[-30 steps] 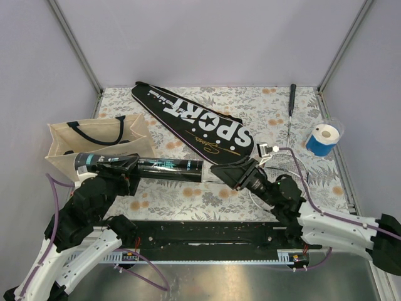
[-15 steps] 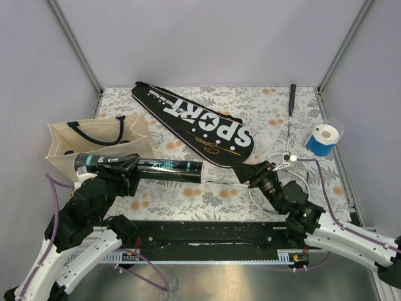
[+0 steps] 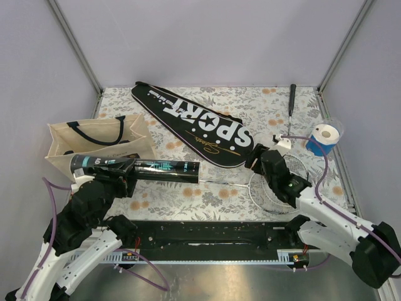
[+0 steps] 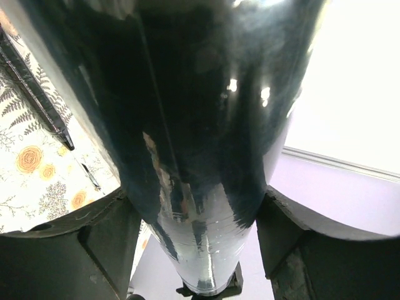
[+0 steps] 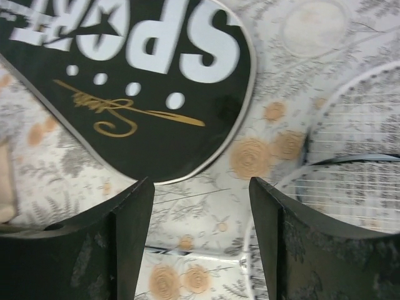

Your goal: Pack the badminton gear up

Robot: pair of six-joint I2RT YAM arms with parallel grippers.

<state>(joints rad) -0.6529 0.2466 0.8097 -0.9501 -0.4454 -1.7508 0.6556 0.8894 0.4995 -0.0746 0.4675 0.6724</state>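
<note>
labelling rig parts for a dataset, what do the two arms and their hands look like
The left arm and right arm match: white lower links, bulky black joints and wrists. A thin purple cable loops along each. The left hand and right hand each have two broad, matte black fingers.

Bright, even light; glare spots on the black tube [image 4: 206, 125]; soft right-wrist blur.

Bag [image 3: 69, 141]: far left.
Tube [image 3: 166, 167]: near the front, one end over the bag.
Cover [image 3: 194, 124]: behind the tube, in the middle.
Racket [image 3: 268, 191]: right of the cover.
Roll [image 3: 324, 139]: far right.
</note>
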